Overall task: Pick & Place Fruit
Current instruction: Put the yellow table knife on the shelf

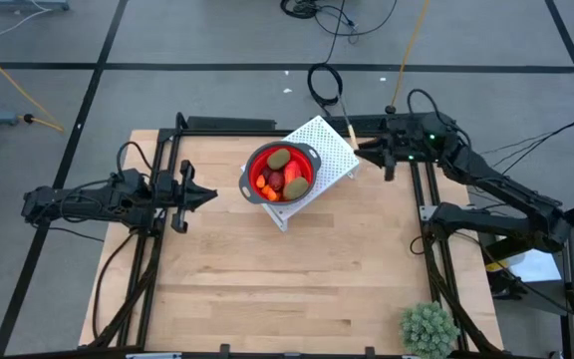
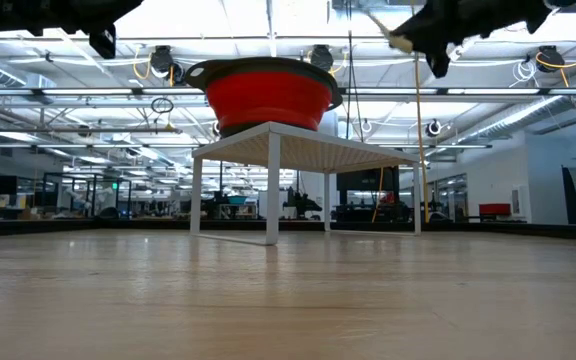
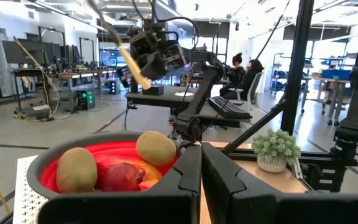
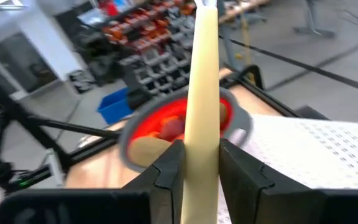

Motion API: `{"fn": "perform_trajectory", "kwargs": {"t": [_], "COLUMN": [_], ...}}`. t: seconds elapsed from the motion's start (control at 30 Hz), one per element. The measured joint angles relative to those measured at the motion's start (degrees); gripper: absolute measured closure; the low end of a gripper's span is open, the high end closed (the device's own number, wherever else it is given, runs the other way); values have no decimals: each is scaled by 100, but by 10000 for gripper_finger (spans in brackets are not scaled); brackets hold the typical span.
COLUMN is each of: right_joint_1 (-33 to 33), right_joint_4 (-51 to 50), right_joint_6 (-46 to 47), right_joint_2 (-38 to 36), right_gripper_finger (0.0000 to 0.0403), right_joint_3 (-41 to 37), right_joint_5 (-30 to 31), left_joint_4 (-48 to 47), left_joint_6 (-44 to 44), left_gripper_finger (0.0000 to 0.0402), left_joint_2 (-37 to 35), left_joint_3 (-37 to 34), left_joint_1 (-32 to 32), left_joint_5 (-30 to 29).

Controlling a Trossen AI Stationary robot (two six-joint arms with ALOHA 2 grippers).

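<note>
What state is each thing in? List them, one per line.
Fruit: piled inside the bowl.
Red bowl: upright on the white perforated stand.
Right gripper: shut on a pale stick, raised beside the stand.
Left gripper: shut, empty, waiting left of the bowl.
Spiky green plant: upright at the table's edge.

Pale wood-grain table (image 1: pixel 267 289), glossy red bowl (image 1: pixel 263 162), perforated white rack (image 1: pixel 329 140).

Bowl (image 2: pixel 264 92) walls hide the fruit (image 1: pixel 281 175) only from the low view
</note>
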Motion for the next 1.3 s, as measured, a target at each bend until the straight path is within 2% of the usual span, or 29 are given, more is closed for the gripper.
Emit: {"fn": "perform_trajectory", "kwargs": {"t": [0.37, 0.53, 0.8, 0.93, 1.07, 1.3], "right_joint_1": [48, 290, 646, 799, 882, 925], "right_joint_4": [-44, -107, -2010, -2516, -2850, -4042], "right_joint_6": [177, 179, 63, 160, 268, 393], "right_joint_2": [607, 689, 1061, 1350, 1650, 2338], "right_gripper_finger": [329, 329, 328, 328, 328, 328], "right_joint_3": [0, 20, 1099, 1644, 2053, 2868], "right_joint_5": [985, 1715, 2889, 3285, 3336, 3431], "left_joint_4": [-20, -20, -20, -20, -20, -20], "left_joint_6": [9, 9, 16, 49, 63, 63], "left_gripper_finger": [392, 392, 392, 392, 392, 392], "left_joint_2": [-1, -1, -1, -1, 1, 1], "left_joint_3": [0, -1, 1, 1, 1, 0], "left_joint_1": [0, 0, 0, 0, 0, 0], "left_joint_5": [-4, -7, -125, -188, -188, -188]}}
